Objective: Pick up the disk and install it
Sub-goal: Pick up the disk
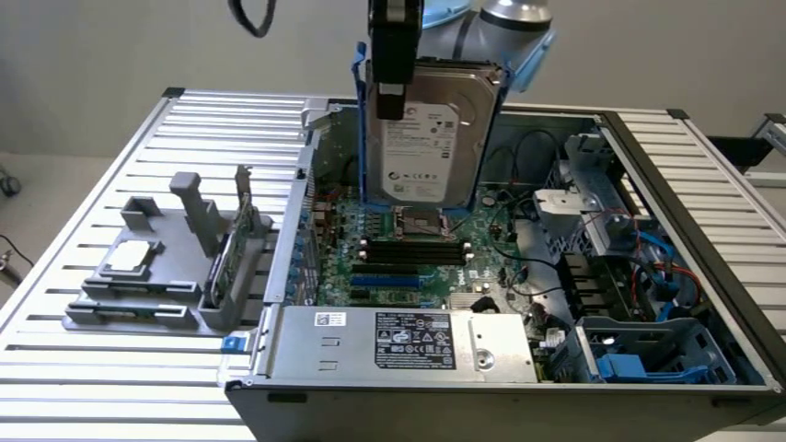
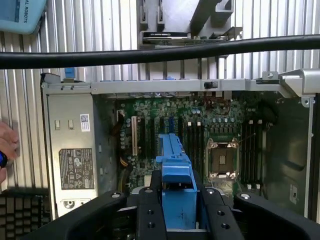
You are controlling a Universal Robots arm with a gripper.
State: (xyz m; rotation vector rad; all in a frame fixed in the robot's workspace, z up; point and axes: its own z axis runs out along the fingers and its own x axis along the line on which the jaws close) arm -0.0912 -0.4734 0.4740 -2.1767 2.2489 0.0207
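The disk (image 1: pixel 433 138) hangs upright over the open case (image 1: pixel 491 414), white label turned to the exterior view. Its lower edge is above the socket (image 1: pixel 415 221) and well clear of the board (image 1: pixel 406 267).

Your tool (image 2: pixel 178 202) pinches it from above. In the wrist view, two black fingers (image 2: pixel 150 210) press on either side of the blue carrier (image 2: pixel 175 170), which juts out between them toward the board below.

Reckon on a dense, rigid block, heavy for its size. The bare metal faces would likely slide in a loose hold. The plastic carrier is probably the weaker part and may flex under a hard squeeze. The drive will not forgive shocks, so a knock on the case wall or a drop onto the board could ruin both.

The hold you have, on the carrier's end, looks the sound one. It keeps the fingers off the label face and the underside. The whole weight hangs below the grip, though, so the disk may swing or slip.

A blue bay (image 1: pixel 639 354) sits in the near corner of the case at the exterior view's right, and the power supply (image 1: pixel 406 341) lies along the near wall. On the worktop (image 1: pixel 98 387) at the exterior view's left stands a grey fixture (image 1: pixel 184 230) with a chip (image 1: pixel 132 258) on it.

A hand (image 2: pixel 6 150) shows at the edge of the wrist view, out beyond the power supply.
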